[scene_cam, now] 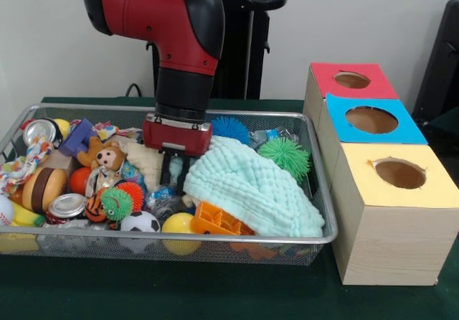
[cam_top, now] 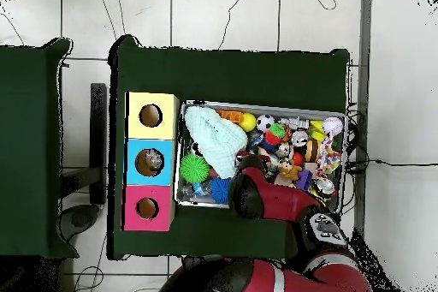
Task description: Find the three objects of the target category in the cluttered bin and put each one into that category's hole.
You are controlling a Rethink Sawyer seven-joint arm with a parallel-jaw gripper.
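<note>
Green-covered table point(scene_cam: 215, 295) carrying wire bin point(scene_cam: 315, 191) crammed with toys, three hole-topped boxes standing right of it: red box point(scene_cam: 351, 80) far, blue box point(scene_cam: 371, 119) middle, yellow box point(scene_cam: 398, 173) near. Gripper point(scene_cam: 176, 174) reaching down mid-bin, black fingers point(scene_cam: 166, 171) sinking into clutter just left of pale green cloth point(scene_cam: 251, 191); cannot tell opening or any hold. Green spiky ball point(scene_cam: 285, 155) lying behind cloth.

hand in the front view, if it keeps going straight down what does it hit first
Probably the clutter right under it: the hand points down beside the mint cloth, above shiny wrapped items. Depth is unclear, so it might brush the cloth's edge first.
</note>
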